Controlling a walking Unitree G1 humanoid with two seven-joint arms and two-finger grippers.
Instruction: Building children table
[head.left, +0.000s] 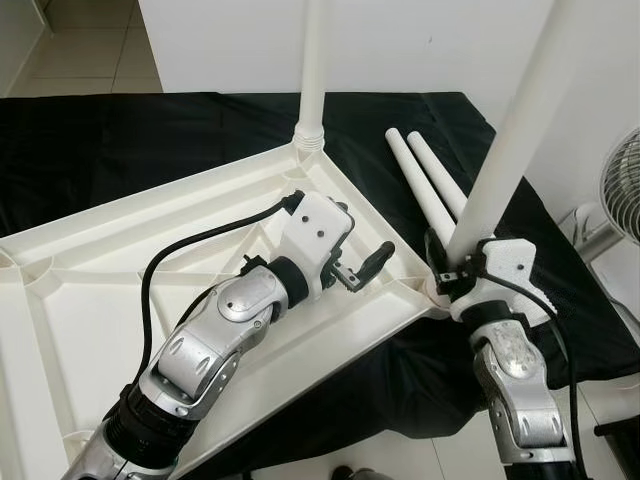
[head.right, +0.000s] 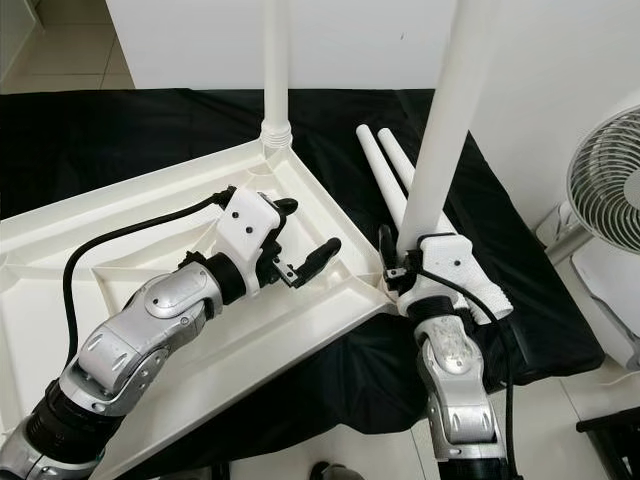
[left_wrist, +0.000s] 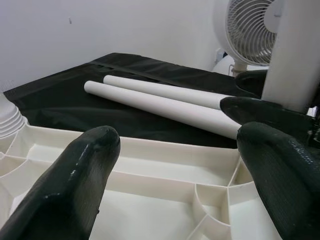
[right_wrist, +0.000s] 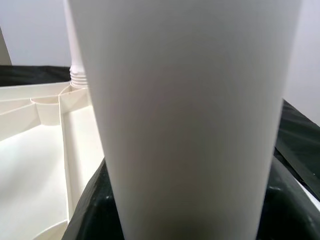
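A white plastic tabletop (head.left: 150, 260) lies upside down on a black cloth. One white leg (head.left: 312, 70) stands upright in its far corner socket. My right gripper (head.left: 447, 262) is shut on a second white leg (head.left: 515, 140) that stands at the tabletop's right corner; the same leg (right_wrist: 185, 115) is seen close up in the right wrist view. My left gripper (head.left: 335, 245) hovers open over the tabletop's right rim, its black fingers (left_wrist: 75, 175) apart with nothing between them. Two more loose white legs (head.left: 430, 185) lie side by side on the cloth beyond the corner.
The black cloth (head.left: 120, 150) covers the work surface, with a white wall behind. A white floor fan (head.right: 610, 180) stands to the right, close to my right arm. Tiled floor (head.left: 90, 45) shows at the far left.
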